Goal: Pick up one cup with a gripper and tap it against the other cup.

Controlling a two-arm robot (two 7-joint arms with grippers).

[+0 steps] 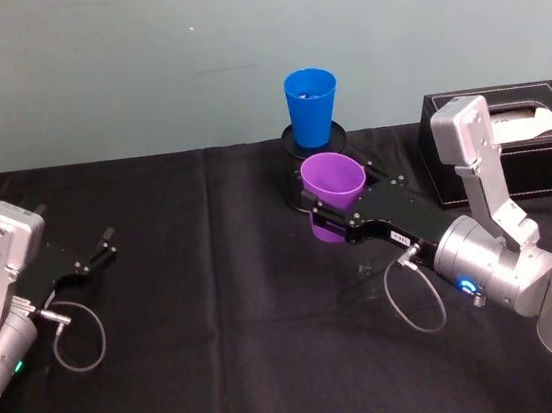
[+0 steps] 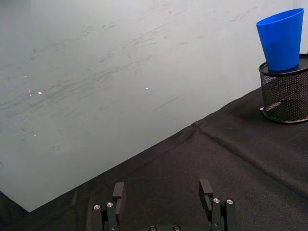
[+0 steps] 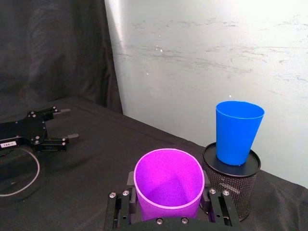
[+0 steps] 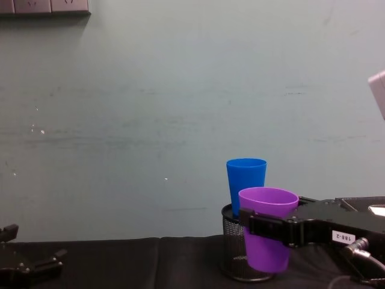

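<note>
1. Right gripper (image 1: 334,205): fingers clamped on the purple cup (image 1: 333,181) at mid-wall. The cup is upright, mouth up, and looks clear of the black cloth (image 1: 224,354).
2. Left gripper (image 2: 161,192): fingers spread, empty, parked far left. The right arm is much the nearer to both cups.
3. Blue cup (image 1: 311,106): upright on top of the black mesh holder (image 3: 231,185), just beyond the purple cup toward the wall, small gap between them.
4. Key relation: blue stands higher, and the purple rim is level with blue's lower wall. A short forward push should make contact; too hard could tip blue off the holder.
</note>
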